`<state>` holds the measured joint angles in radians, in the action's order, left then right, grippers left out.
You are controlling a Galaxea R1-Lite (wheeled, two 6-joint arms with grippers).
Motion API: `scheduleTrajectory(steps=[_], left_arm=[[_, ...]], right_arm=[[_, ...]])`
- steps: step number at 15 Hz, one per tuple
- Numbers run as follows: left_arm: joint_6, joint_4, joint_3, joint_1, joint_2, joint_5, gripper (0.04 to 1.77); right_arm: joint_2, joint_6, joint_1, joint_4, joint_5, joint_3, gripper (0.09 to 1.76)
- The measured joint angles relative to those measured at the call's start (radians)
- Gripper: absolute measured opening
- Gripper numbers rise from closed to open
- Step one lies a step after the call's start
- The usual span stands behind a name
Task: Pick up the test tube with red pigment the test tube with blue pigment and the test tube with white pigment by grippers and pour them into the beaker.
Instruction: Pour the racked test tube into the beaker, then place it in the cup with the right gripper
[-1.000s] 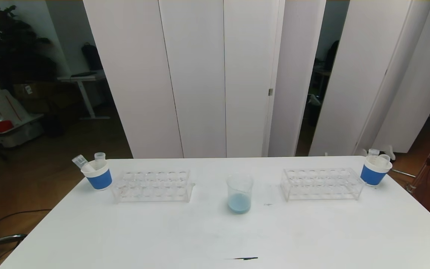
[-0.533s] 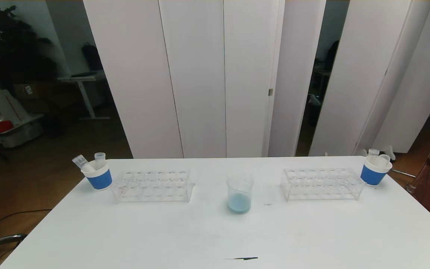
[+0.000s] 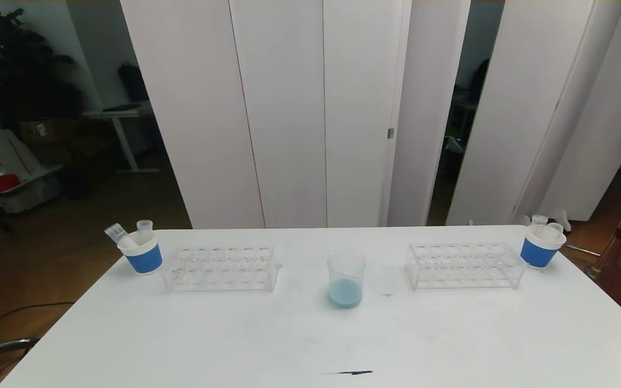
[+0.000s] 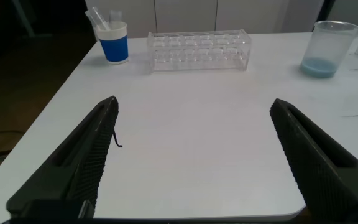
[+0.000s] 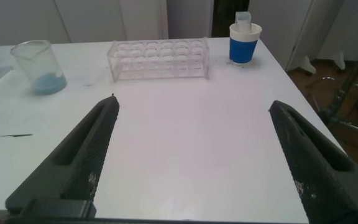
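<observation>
The clear beaker stands mid-table with pale blue liquid in its bottom; it also shows in the left wrist view and the right wrist view. No tube with red, blue or white pigment shows. Clear empty-looking tubes stand in a blue-and-white cup at the far left, and others in a second cup at the far right. My left gripper is open and empty over the near left table. My right gripper is open and empty over the near right table. Neither arm shows in the head view.
Two clear empty tube racks stand on the white table, one left and one right of the beaker. A short dark mark lies near the table's front edge. White panels stand behind the table.
</observation>
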<state>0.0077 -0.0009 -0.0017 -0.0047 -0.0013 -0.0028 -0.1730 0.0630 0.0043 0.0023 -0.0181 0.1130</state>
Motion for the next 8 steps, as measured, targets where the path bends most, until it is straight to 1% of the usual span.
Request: scheduleTrajectory(steps=[4, 8], left_arm=[[0.0, 0.0, 0.0, 0.0, 0.0, 0.0, 1.74], [0.0, 0.0, 0.0, 0.0, 0.0, 0.0, 1.74]], right_arm=[[0.06, -0.006, 0.002, 0.005, 0.014, -0.06, 1.73], [0.122, -0.043, 0.0, 0.069, 0.017, -0.076, 1.73]])
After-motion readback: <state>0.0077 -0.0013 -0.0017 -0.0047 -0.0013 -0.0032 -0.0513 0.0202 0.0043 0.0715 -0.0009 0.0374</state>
